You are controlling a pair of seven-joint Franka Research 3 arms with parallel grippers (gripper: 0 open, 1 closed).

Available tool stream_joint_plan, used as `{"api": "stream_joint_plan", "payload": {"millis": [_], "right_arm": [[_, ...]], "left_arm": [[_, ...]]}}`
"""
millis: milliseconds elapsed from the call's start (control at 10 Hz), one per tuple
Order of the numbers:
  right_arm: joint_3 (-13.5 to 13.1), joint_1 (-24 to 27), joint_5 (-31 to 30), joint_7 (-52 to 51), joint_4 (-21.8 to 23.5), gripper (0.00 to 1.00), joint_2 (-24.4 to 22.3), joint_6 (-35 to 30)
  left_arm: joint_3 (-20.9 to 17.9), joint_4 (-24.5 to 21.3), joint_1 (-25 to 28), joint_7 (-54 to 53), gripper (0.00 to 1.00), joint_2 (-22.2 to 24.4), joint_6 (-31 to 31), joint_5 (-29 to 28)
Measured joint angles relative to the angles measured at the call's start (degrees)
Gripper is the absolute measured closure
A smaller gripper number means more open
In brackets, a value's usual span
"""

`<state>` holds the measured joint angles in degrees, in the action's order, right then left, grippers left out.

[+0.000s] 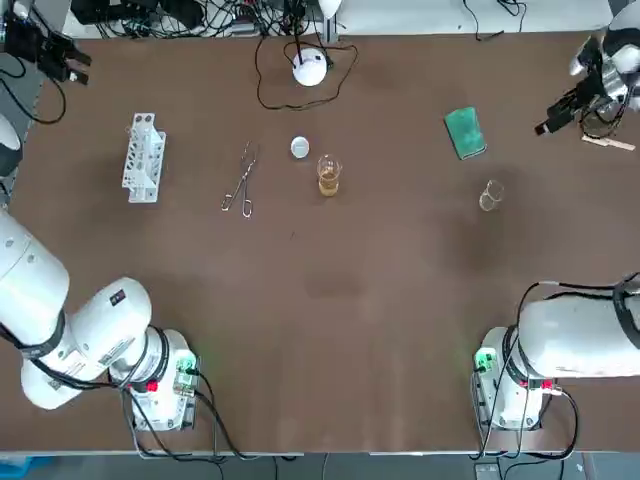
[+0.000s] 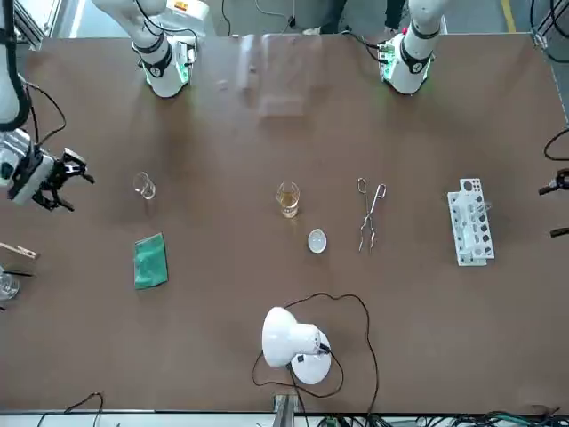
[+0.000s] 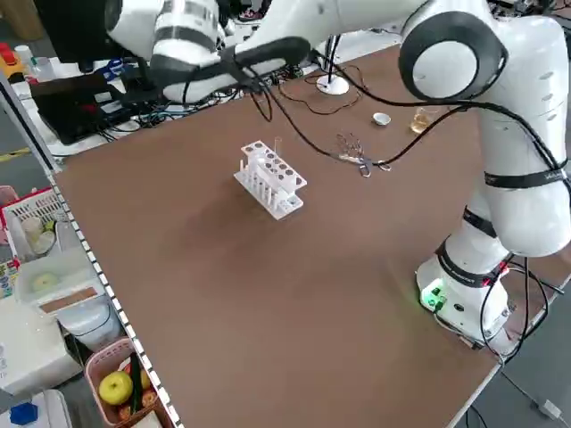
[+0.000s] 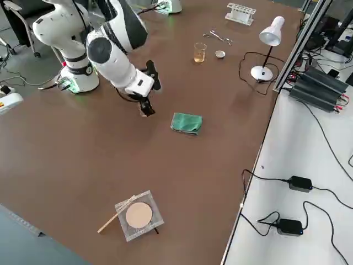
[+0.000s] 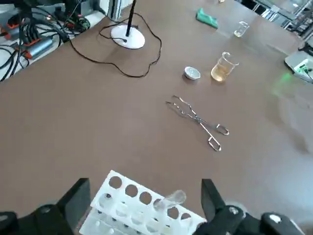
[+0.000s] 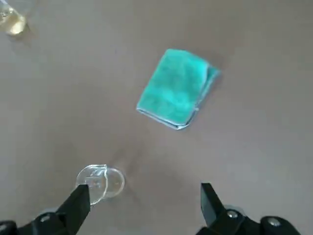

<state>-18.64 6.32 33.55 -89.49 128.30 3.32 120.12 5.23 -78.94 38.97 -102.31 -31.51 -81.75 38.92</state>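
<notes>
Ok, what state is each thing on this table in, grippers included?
Glass beaker of amber liquid: upright, partly filled.
Small clear glass beaker: upright, empty.
Green cloth: folded, lying flat.
Metal tongs: lying flat, unheld.
White test-tube rack: standing, one tube in it.
White desk lamp: standing, head bent down.
Left gripper: open, empty, nearest the rack.
Right gripper: open, empty, nearest the small beaker.

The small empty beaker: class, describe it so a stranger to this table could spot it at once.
On the brown table, find the folded green cloth on the robot's right side. The small beaker stands just nearer the robot's bases than the cloth. Unlike the amber-filled beaker at mid-table, it is empty.
</notes>
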Motion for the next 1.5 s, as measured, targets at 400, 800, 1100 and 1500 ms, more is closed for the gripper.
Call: {"api": "stream_joint_plan", "payload": {"millis": [400,800,1100,1500], "right_arm": [[0.01,2.37,10.67,-21.17,0.10,0.00,7.93,-5.91],[0.02,5.53,15.89,-37.82,-0.15,0.00,15.97,-9.63],[0.02,7.92,15.90,-46.93,-0.20,0.00,16.99,-15.30],[0.02,9.88,15.91,-60.87,-0.28,0.00,21.69,-20.91]], "left_arm": [[0.21,0.09,1.67,-13.60,0.00,-3.84,2.94,3.88],[0.21,-0.18,4.22,-21.46,0.00,-10.81,5.51,6.00],[0.24,-3.43,6.05,-27.52,0.00,-13.27,5.83,8.13],[0.52,-9.05,6.41,-33.30,0.01,-14.87,5.81,11.92]]}}
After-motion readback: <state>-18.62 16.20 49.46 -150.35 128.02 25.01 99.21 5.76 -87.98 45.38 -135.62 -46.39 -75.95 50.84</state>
